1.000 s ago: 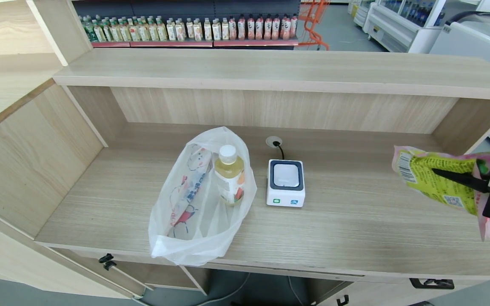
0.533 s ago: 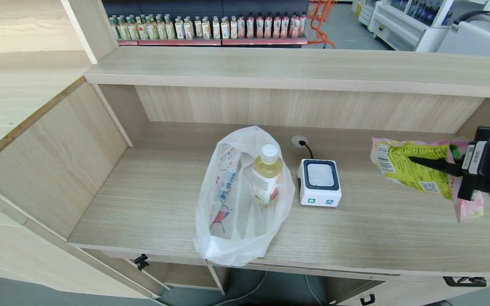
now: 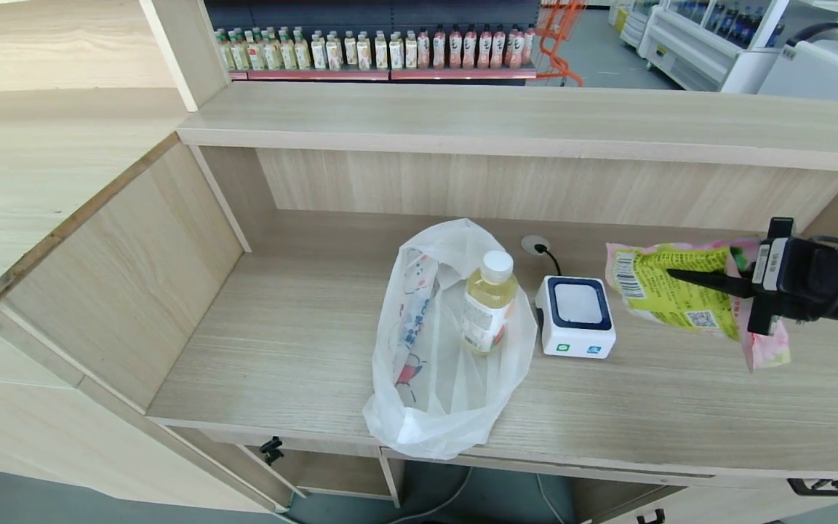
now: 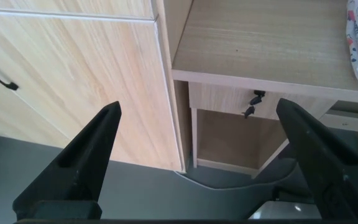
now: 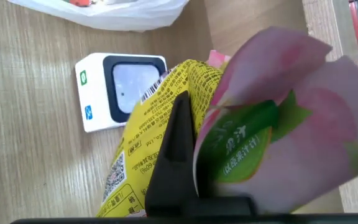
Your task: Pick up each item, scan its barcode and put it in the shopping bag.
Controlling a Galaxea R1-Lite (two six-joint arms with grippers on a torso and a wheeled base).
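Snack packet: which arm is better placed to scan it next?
Right. The right gripper holds the snack packet close beside the scanner, its barcode showing. The left gripper hangs open and empty, low by the cabinet.

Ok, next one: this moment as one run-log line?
right end effector: shut on snack pouch, just right of scanner | left end effector: open, off the counter | shopping bag: bottle inside, snack pouch not yet
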